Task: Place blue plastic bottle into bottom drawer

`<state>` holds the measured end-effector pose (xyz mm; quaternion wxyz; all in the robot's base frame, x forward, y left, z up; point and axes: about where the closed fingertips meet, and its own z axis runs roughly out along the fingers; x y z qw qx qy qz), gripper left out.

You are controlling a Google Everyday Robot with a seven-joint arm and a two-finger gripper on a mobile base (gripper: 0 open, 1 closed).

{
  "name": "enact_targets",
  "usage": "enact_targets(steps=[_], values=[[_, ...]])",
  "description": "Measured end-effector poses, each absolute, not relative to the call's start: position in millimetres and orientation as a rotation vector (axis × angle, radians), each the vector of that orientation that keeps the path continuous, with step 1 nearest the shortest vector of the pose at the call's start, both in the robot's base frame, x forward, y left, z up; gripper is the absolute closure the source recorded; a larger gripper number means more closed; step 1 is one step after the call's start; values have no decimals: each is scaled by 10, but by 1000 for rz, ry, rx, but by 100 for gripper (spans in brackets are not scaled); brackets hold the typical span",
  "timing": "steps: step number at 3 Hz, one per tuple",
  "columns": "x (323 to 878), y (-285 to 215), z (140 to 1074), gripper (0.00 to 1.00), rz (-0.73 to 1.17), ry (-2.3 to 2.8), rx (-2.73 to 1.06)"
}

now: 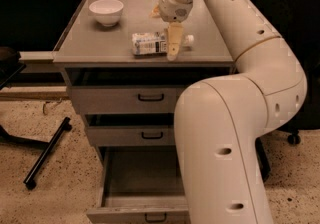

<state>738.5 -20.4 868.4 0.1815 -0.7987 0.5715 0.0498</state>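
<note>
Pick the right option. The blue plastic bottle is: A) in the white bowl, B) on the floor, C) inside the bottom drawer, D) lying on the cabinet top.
D: the blue plastic bottle lies sideways on the cabinet top, the claw down at it, the bottom drawer open below.

White bowl [106, 11] sits back-left on the cabinet top [95, 43]; black chair leg [46, 152] on floor [50, 200].
</note>
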Motion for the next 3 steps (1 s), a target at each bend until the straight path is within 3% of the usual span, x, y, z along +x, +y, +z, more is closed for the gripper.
enact_targets(steps=[1,3], values=[[7581,-136,8521,0,126,1628,-2258],[7797,-68,8311,42,108,1649,-2223]])
